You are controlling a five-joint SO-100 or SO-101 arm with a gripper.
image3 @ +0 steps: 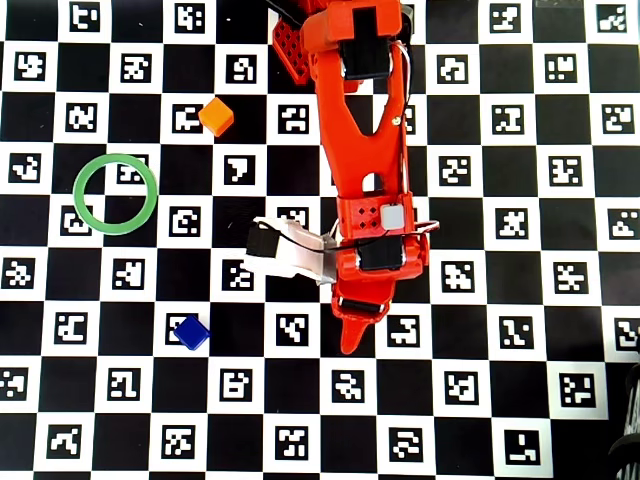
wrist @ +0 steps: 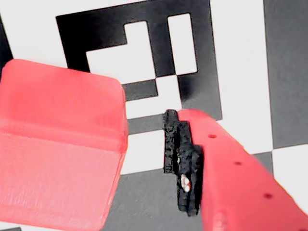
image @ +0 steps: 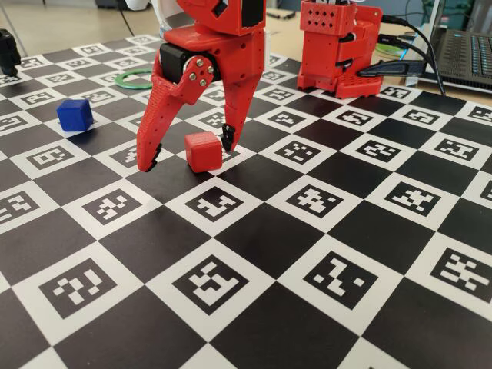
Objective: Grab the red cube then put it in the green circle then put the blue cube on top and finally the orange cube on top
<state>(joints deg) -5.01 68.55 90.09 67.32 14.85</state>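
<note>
The red cube (image: 203, 151) rests on the checkered board between the two fingers of my open gripper (image: 187, 154), whose tips reach down to the board on either side. In the wrist view the red cube (wrist: 57, 144) fills the left, and one black-padded fingertip (wrist: 182, 163) stands a small gap to its right, not touching. The blue cube (image: 74, 114) sits at the left, also seen as the blue cube (image3: 190, 331) in the overhead view. The green circle (image3: 116, 157) lies flat with nothing inside it. The orange cube (image3: 215, 117) is above and to the right of it. In the overhead view the arm hides the red cube.
The arm's red base (image: 338, 46) stands at the back of the marker board (image: 307, 307). A laptop (image: 465, 46) and cables lie at the back right. A black object (image: 8, 50) sits at the far left edge.
</note>
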